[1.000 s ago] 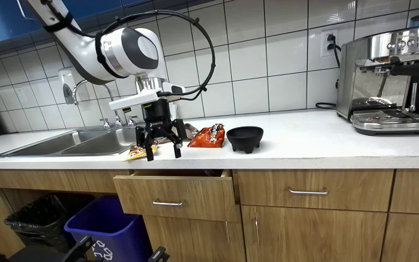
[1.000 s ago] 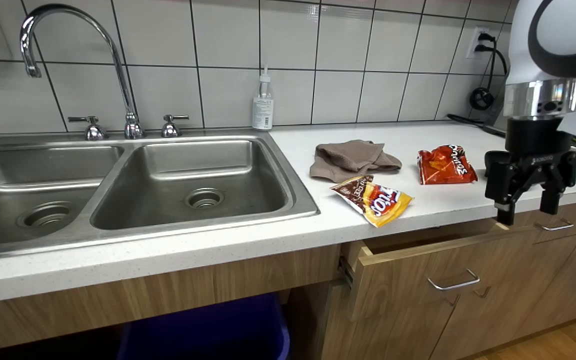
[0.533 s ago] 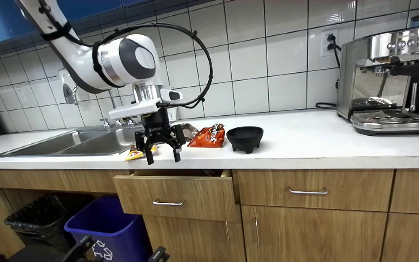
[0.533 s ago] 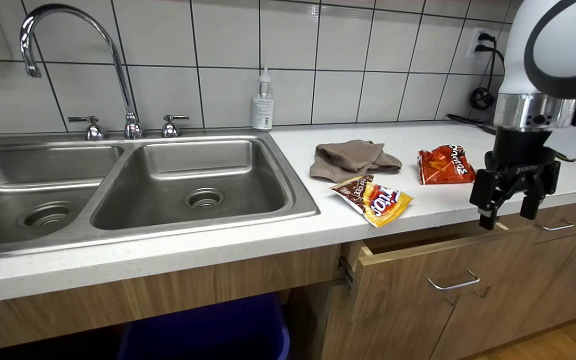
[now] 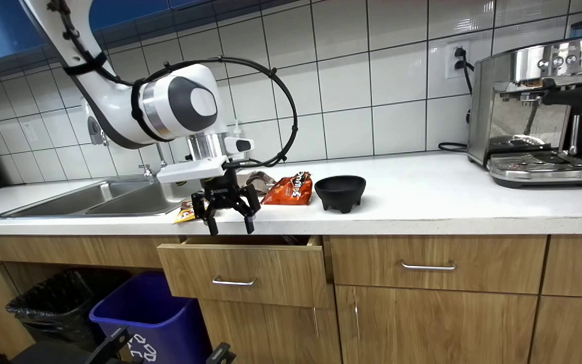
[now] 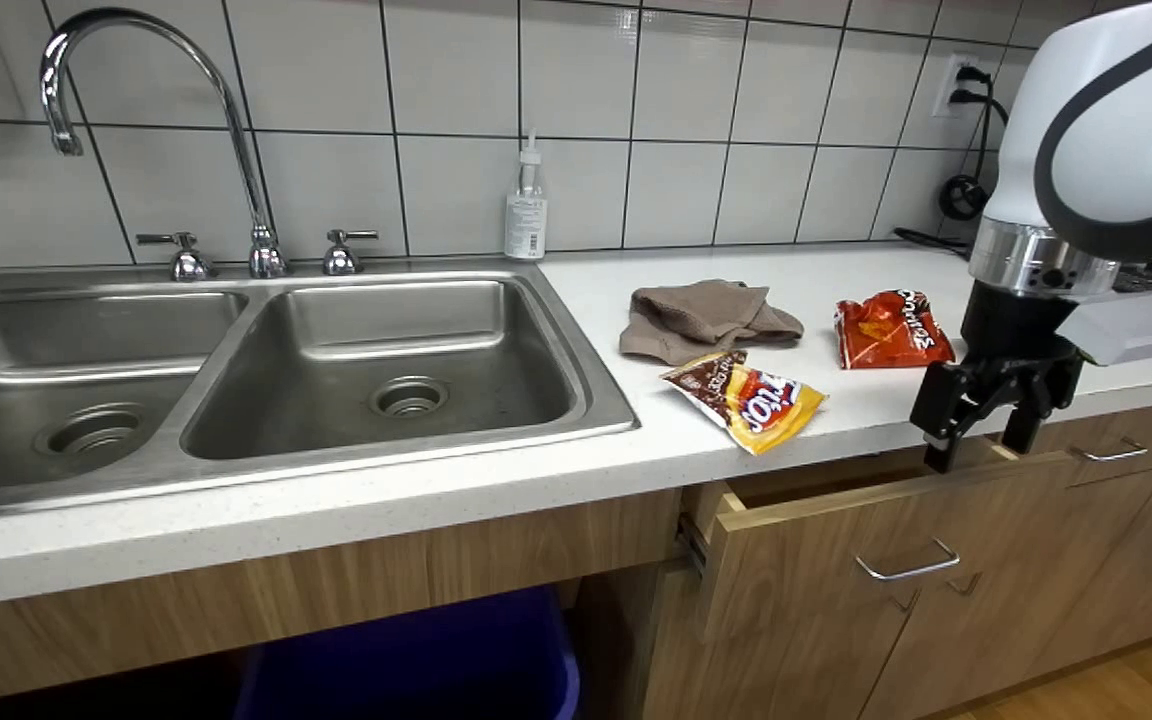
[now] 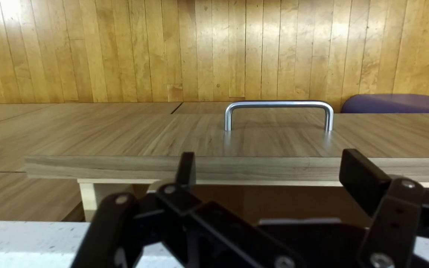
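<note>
Under the white counter (image 5: pixel 422 187), wooden drawer (image 5: pixel 271 265) stands partly out, its opening just below the gripper (image 5: pixel 231 228) in both exterior views. Jaws spread wide, released, gap empty. Black bowl (image 5: pixel 340 193) shows in an exterior view only; wrist view, looking down, puts the metal handle (image 7: pixel 278 104) beyond the jaws.

Bowl (image 5: pixel 340 192), cloth (image 6: pixel 704 318), snack bags (image 6: pixel 758 405) on counter (image 5: pixel 437 197)

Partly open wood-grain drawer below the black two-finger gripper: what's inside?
In the wrist view, the drawer shows brown inside, plus a pale strip too blurred to identify. The gripper and white countertop cover much of the rest; anything there is hidden.
</note>
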Available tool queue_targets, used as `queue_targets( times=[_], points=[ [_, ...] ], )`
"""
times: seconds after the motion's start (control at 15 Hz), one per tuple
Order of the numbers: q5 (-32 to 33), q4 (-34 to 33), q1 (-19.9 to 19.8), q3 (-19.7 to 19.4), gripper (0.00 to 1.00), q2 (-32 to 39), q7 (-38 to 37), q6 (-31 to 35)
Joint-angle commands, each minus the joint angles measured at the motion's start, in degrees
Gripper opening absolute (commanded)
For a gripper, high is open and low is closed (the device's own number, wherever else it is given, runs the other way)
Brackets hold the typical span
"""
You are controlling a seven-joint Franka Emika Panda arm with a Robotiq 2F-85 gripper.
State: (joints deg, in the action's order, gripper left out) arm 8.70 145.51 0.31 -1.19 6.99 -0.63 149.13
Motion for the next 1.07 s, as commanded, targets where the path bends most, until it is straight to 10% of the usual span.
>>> queue_targets(
  times=[0.0, 1.0],
  points=[
    [1.3, -0.4, 0.5, 0.0, 1.00, 2.1, -0.7, 3.7],
    [0.9, -4.1, 1.9, -1.0, 1.00, 9.5, -2.0, 9.4]
  ],
)
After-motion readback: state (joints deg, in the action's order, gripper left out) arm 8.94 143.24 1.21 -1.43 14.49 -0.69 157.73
